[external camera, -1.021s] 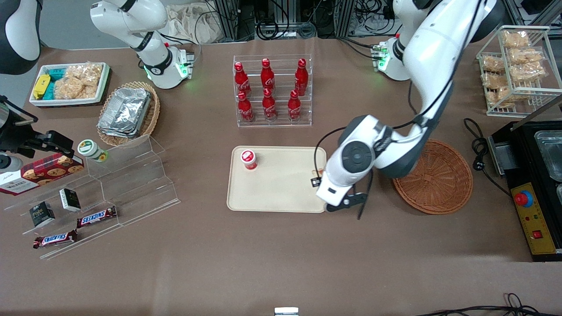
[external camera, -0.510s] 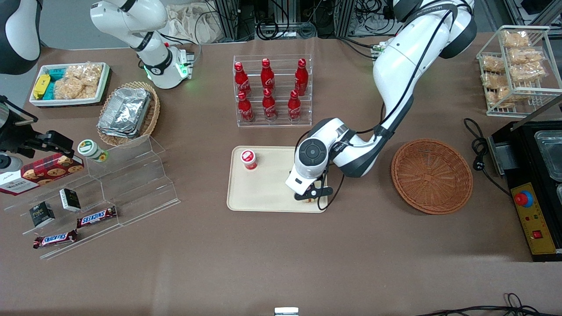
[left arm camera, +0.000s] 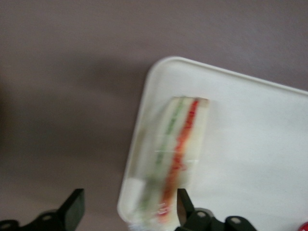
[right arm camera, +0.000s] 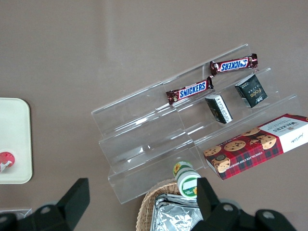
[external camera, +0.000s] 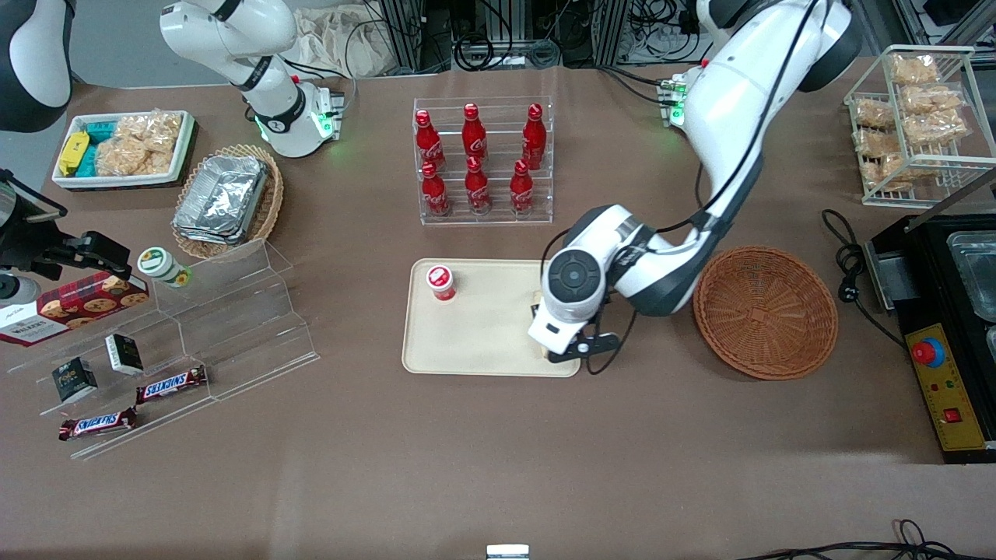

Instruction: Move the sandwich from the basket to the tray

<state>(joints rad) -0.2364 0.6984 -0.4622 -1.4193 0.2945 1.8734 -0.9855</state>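
Transfer essentially complete: the sandwich (left arm camera: 169,156) lies on the tray (external camera: 475,342) at its corner nearest the emptied basket (external camera: 766,313), centre-right of the front view, while the claw (left arm camera: 130,209) hangs above it, fingers apart, gripping nothing.

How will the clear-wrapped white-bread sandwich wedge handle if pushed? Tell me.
Probably soft and squashable: the clear-wrapped white-bread sandwich wedge shows thin bread and filling layers. Its wrap may slide on the smooth cream plastic tray. Resting near the tray's corner, under the open tool, the flat-sided wedge seems unlikely to roll.
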